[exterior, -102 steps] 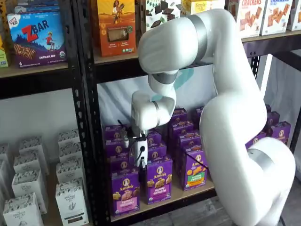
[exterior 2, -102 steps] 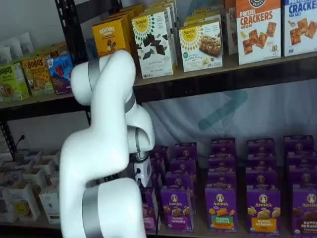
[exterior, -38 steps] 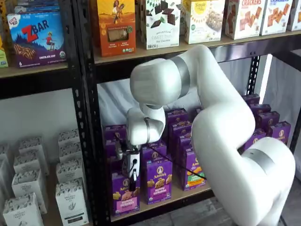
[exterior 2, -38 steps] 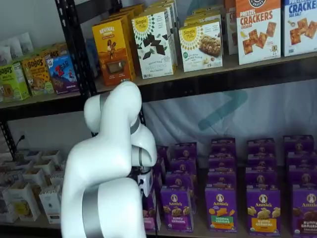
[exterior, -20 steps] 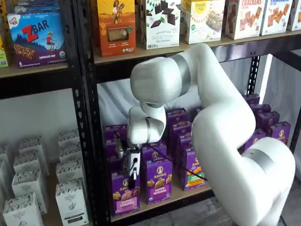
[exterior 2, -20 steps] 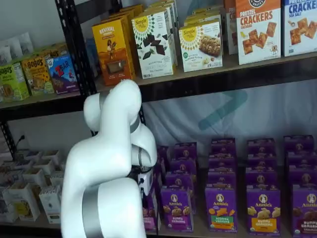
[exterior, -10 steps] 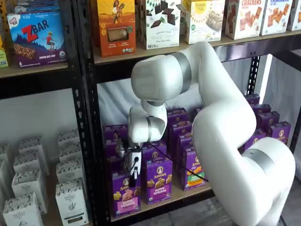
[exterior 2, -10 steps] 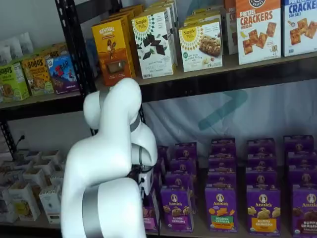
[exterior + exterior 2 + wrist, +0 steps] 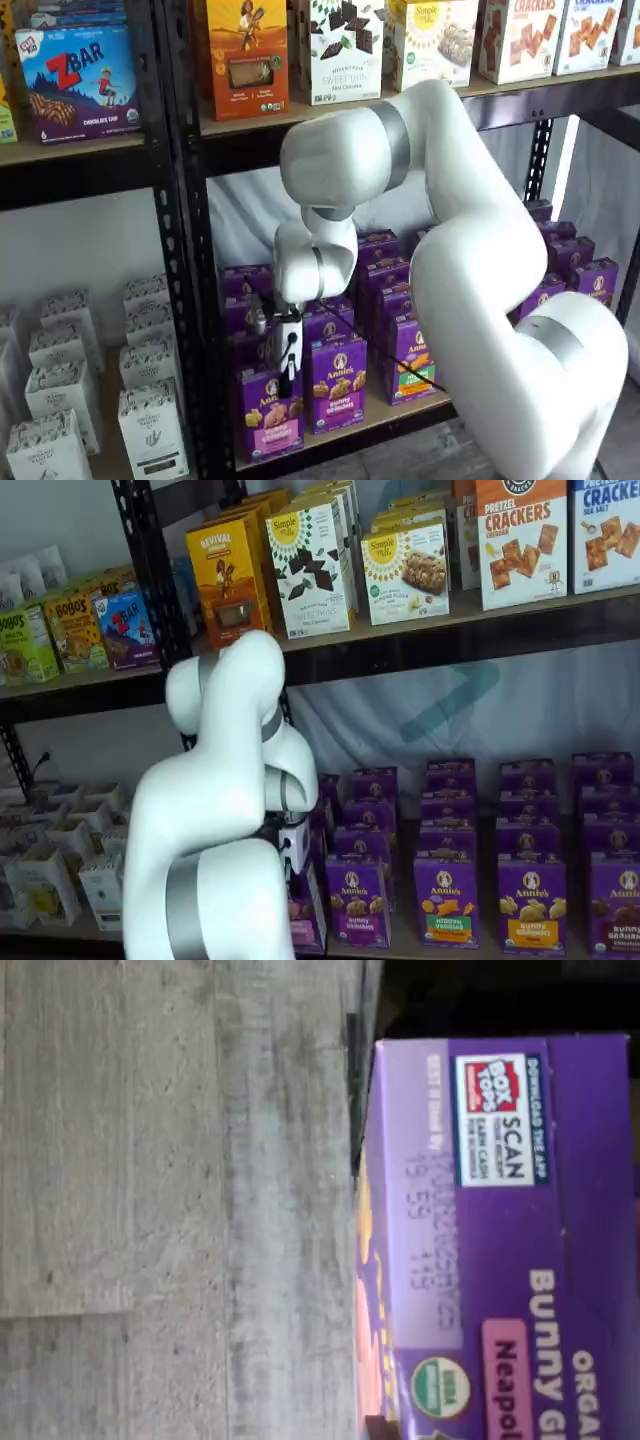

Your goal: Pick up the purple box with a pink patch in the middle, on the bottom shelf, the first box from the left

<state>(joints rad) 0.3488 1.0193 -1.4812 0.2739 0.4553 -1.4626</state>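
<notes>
The purple box [image 9: 272,415] with a pink band on its front is the leftmost carton at the front of the bottom shelf [image 9: 400,412]. My gripper [image 9: 288,378] hangs from the white wrist right over the box's top, its black fingers closed on it. The box stands forward of its row at the shelf's front edge. In a shelf view the box [image 9: 305,912] peeks out from behind the arm. The wrist view shows the box's purple top [image 9: 500,1210] with a Box Tops label, with grey wood-look floor [image 9: 150,1210] beside it.
A purple carton with a pink band [image 9: 338,385] stands right beside the held box, and one with a green-orange patch [image 9: 412,365] beyond it. A black rack post [image 9: 190,330] stands close on the left. White cartons [image 9: 150,430] fill the neighbouring bay.
The gripper came down onto the purple box and closed on it. Over the last second the box has moved forward out of its row with the gripper.
</notes>
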